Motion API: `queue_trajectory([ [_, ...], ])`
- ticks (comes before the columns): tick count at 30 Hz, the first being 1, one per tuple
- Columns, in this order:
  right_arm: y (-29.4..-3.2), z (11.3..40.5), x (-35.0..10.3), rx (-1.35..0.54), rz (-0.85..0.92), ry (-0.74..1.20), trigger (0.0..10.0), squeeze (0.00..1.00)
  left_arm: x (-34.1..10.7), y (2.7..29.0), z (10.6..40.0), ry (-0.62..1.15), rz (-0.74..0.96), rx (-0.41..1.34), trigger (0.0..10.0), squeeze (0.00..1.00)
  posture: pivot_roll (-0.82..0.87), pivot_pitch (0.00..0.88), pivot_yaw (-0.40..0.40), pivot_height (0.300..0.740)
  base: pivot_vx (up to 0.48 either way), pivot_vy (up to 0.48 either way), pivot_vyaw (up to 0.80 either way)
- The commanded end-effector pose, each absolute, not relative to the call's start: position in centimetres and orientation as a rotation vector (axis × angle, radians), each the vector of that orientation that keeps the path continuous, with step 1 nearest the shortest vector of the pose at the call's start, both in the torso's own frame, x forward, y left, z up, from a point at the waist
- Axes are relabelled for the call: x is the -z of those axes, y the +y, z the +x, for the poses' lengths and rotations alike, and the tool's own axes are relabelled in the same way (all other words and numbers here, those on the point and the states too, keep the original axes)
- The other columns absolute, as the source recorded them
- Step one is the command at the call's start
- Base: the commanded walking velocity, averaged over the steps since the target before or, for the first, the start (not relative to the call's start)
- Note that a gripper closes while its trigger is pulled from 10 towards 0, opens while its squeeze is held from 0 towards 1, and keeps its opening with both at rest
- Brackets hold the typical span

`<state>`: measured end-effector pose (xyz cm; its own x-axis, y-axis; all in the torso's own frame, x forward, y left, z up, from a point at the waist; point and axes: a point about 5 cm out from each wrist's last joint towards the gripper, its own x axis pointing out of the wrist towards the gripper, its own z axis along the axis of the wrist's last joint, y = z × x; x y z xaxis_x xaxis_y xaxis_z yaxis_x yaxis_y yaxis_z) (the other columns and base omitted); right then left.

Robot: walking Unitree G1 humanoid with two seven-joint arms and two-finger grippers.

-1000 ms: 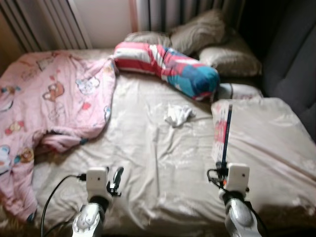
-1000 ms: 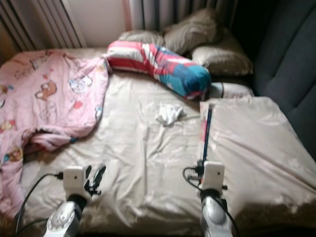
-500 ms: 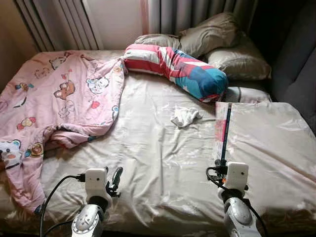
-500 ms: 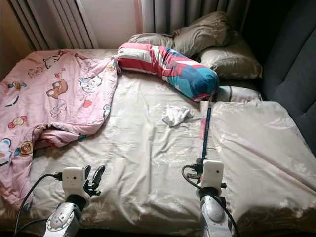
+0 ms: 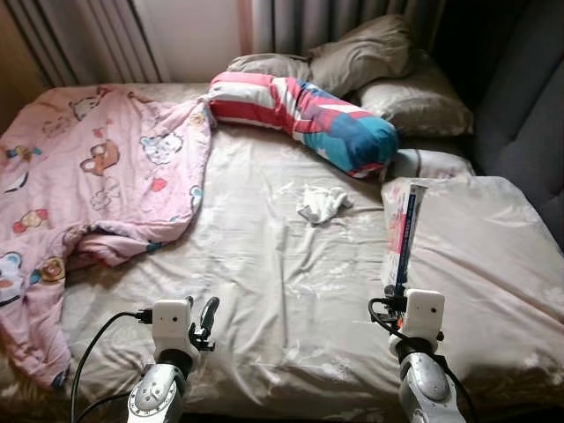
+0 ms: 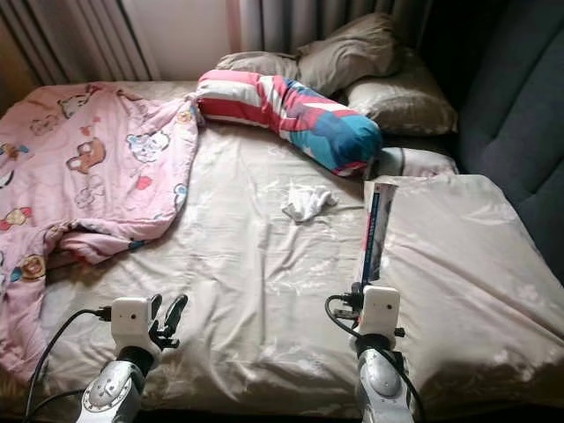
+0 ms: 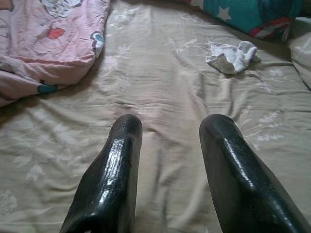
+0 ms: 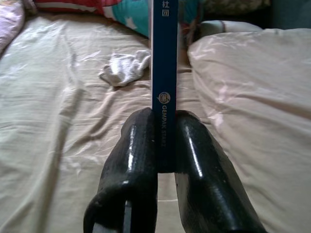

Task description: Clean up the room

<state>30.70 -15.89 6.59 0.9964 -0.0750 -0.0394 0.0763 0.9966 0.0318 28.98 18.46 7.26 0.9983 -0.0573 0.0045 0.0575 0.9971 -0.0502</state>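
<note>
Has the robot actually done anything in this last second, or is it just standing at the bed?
Nothing on the bed has visibly moved; the book in the right gripper swung and turned a little, and the head camera swayed, so the whole picture shifted. The right gripper still clamps the thin blue book by its spine, and the left gripper stays open over the beige sheet. The white cloth and pink blanket lie as before.

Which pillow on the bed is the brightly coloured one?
The long bolster pillow, striped red, white and teal, lying across the bed; the other pillows behind it are plain beige.
</note>
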Motion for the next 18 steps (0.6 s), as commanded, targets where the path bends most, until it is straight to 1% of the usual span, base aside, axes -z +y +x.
queue_trajectory([
  [1,-15.91,30.75,-7.02,0.073,0.024,0.004,10.0,0.00,-6.80,18.74,28.52,0.015,-0.040,0.053,10.0,0.00,-0.02,0.219,0.019,0.740,0.000,-0.251,0.00],
  [5,-15.94,30.76,-7.04,0.074,0.024,0.003,10.0,0.00,-6.81,18.75,28.54,0.015,-0.039,0.052,10.0,0.00,-0.02,0.219,0.019,0.740,0.000,-0.250,0.00],
  [18,-15.93,30.77,-7.00,0.078,0.028,0.004,10.0,0.00,-6.83,18.67,28.54,0.014,-0.058,0.060,10.0,0.00,-0.02,0.215,0.019,0.740,0.000,0.000,0.00],
])
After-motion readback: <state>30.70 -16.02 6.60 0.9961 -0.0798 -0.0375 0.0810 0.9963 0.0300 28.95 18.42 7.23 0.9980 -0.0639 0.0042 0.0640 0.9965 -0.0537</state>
